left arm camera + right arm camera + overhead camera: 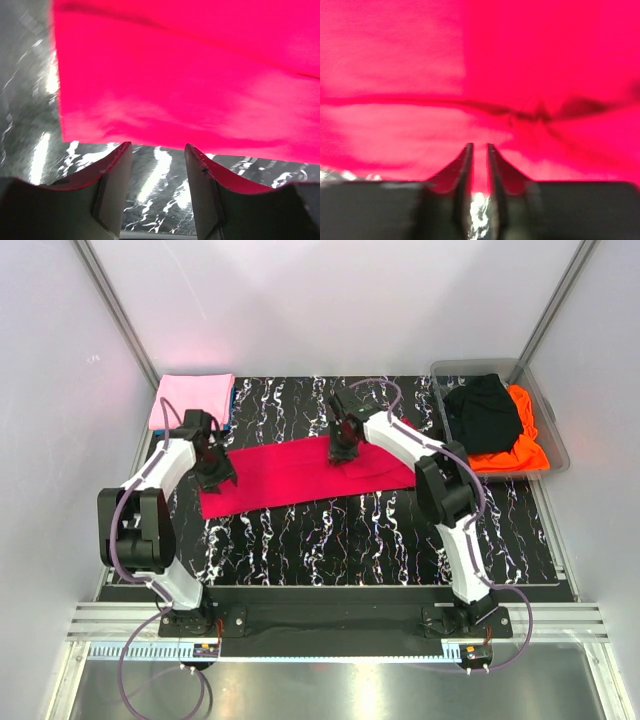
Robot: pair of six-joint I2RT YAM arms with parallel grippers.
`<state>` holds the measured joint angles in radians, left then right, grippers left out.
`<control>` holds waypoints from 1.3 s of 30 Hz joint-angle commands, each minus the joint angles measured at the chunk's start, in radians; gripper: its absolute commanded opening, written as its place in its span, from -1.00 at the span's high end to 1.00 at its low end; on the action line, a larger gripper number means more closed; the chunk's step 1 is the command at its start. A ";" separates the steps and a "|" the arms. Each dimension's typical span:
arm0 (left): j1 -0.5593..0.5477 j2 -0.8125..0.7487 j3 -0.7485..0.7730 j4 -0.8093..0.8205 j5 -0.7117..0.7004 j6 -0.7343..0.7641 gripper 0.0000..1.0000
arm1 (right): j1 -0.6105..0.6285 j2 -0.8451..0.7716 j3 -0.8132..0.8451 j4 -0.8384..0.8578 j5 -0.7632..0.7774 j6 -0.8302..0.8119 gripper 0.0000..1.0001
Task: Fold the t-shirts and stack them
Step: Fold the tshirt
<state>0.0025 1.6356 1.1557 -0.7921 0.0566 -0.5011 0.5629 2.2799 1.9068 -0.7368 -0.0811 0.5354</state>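
The crimson-red t-shirt (300,476) lies flat on the table as a long folded strip. My left gripper (215,478) is at its left end. In the left wrist view that gripper (158,146) is open, with bare table between its fingers (112,175) and the red shirt's edge (190,75) just beyond the tips. My right gripper (342,453) sits over the strip's far edge near the middle. In the right wrist view the right gripper (480,146) stands slightly open, a narrow gap showing table, with the red cloth (420,75) beyond the tips.
A folded light pink t-shirt (192,398) lies at the back left on a blue one (230,412). A clear plastic bin (555,435) at the back right holds a black t-shirt (485,410) and a bright orange one (520,445).
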 commanded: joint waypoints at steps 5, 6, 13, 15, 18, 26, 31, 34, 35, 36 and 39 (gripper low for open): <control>-0.048 0.059 0.101 0.033 0.074 0.055 0.00 | -0.040 -0.184 -0.015 0.002 0.006 0.008 0.32; -0.050 0.082 0.104 0.034 0.077 0.059 0.00 | -0.044 -0.183 -0.023 0.004 0.013 0.008 0.33; -0.047 0.174 0.104 0.036 0.077 0.104 -0.07 | -0.057 -0.091 -0.012 0.004 0.015 0.026 0.35; -0.048 0.194 0.101 0.036 0.075 0.107 -0.08 | -0.058 -0.079 -0.026 0.005 0.027 0.037 0.35; -0.047 0.222 0.096 0.036 0.077 0.104 -0.10 | -0.058 -0.063 -0.063 0.011 0.061 0.049 0.35; -0.045 0.250 0.009 0.028 0.130 0.047 -0.12 | -0.058 -0.036 -0.088 0.033 0.075 0.051 0.25; -0.048 0.228 -0.114 0.033 0.196 -0.033 -0.11 | -0.061 -0.078 -0.086 0.034 0.076 0.067 0.10; -0.048 0.173 -0.190 0.051 0.212 -0.056 -0.11 | -0.067 -0.131 -0.107 0.033 0.133 0.078 -0.14; -0.048 0.156 -0.211 0.054 0.213 -0.062 -0.11 | -0.070 -0.143 -0.123 0.034 0.144 0.084 -0.20; -0.048 0.133 -0.230 0.057 0.224 -0.074 -0.11 | -0.078 -0.166 -0.132 0.033 0.158 0.090 -0.25; -0.050 0.044 -0.312 0.067 0.238 -0.105 -0.11 | -0.104 -0.201 -0.170 0.033 0.172 0.118 -0.39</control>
<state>-0.0391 1.6852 0.9535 -0.6964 0.3038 -0.5716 0.4923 2.1864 1.7592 -0.7189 0.0235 0.6144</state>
